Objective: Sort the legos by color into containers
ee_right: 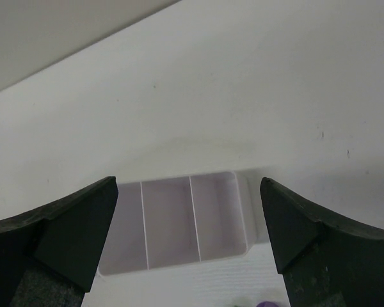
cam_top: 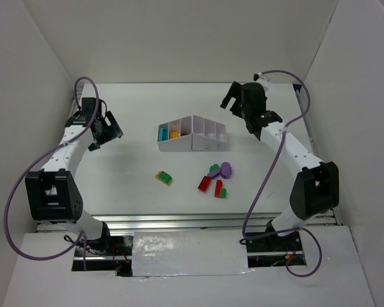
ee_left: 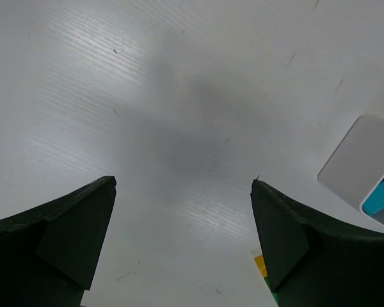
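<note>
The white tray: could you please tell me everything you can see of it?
The tray is white, plastic-looking and angular, with six narrow compartments side by side. It stands upright near the middle of the table. Seen from the top view, its leftmost compartment holds a light blue brick and the next a yellow one. The other four look empty, as the right wrist view confirms for three of them. Nothing else touches it.

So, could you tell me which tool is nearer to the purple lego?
Right. The right tool hovers beyond the purple lego, past the tray; the left tool is far off to its left.
</note>
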Motion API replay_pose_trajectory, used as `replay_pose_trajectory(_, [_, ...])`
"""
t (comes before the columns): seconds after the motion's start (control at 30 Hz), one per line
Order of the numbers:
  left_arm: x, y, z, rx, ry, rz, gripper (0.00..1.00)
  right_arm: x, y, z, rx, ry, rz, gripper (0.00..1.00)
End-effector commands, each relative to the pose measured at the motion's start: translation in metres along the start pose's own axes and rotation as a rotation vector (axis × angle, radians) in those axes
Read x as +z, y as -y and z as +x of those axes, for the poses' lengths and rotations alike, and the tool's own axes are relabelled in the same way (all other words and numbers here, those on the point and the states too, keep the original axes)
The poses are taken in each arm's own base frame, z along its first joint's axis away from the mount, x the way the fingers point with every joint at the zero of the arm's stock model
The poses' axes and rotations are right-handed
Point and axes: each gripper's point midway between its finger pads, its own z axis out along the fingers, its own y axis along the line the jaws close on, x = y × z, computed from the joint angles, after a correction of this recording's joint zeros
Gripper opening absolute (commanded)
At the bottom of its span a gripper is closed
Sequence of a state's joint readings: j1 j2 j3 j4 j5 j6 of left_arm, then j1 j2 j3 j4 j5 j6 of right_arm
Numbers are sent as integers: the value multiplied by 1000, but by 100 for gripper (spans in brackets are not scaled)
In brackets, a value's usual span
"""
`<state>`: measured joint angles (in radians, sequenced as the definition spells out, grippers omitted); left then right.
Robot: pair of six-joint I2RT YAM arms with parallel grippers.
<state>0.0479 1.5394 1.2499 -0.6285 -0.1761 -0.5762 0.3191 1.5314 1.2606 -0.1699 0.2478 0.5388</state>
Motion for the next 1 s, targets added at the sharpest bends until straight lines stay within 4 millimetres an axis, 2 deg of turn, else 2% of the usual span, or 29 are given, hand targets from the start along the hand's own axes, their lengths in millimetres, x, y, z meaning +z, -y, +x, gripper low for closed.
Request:
replay_pose_trajectory(0.0, [-6, 5, -23, 3, 41, 50, 100, 3, 0, -42, 96, 56, 53, 100])
replay_pose_trajectory(0.03, [-3, 4, -26, 8, 45, 55, 100, 1, -9, -55, 97, 73, 34, 100])
replay_pose_trajectory(0.1, [8, -3, -38, -6, 57, 53, 99, 2, -9, -57, 52, 57, 40, 100])
replay_pose_trajectory(0.13, [7, -2, -51, -9, 72, 58, 99, 0, -13, -65, 48, 63, 29, 100])
replay_pose_trajectory(0.17, [22, -9, -67, -40, 46, 12, 100, -1, -12, -65, 40, 36, 20, 100])
replay_pose_trajectory(0.23, [41, -14, -59, -46, -24, -25, 99, -2, -9, -64, 33, 25, 33, 100])
replay_pose_trajectory(0.27, [38, -4, -80, -55, 6, -7, 99, -3, -8, -67, 27, 29, 41, 100])
replay_pose_trajectory(0.3, [54, -3, -75, -51, -37, -24, 98, -4, -8, -72, -3, 37, 42, 100])
replay_pose_trajectory(0.33, [51, 7, -85, -46, -26, -16, 98, -4, -8, -73, -23, 33, 42, 100])
replay_pose_trajectory(0.37, [62, 6, -85, -44, -39, -47, 98, -4, -10, -78, -42, 40, 40, 100])
replay_pose_trajectory(0.4, [57, 14, -91, -30, -28, -49, 98, -3, -5, -75, -72, 29, 57, 100])
replay_pose_trajectory(0.53, [58, 24, -95, -23, -31, -39, 99, -6, 3, -82, -88, 48, 103, 100])
replay_pose_trajectory(0.8, [55, 33, -79, -40, -80, 3, 99, -10, 5, -76, -102, 13, 101, 100])
replay_pose_trajectory(0.97, [26, 43, -87, -65, -77, 52, 99, -35, -8, -94, -61, 60, 49, 100])
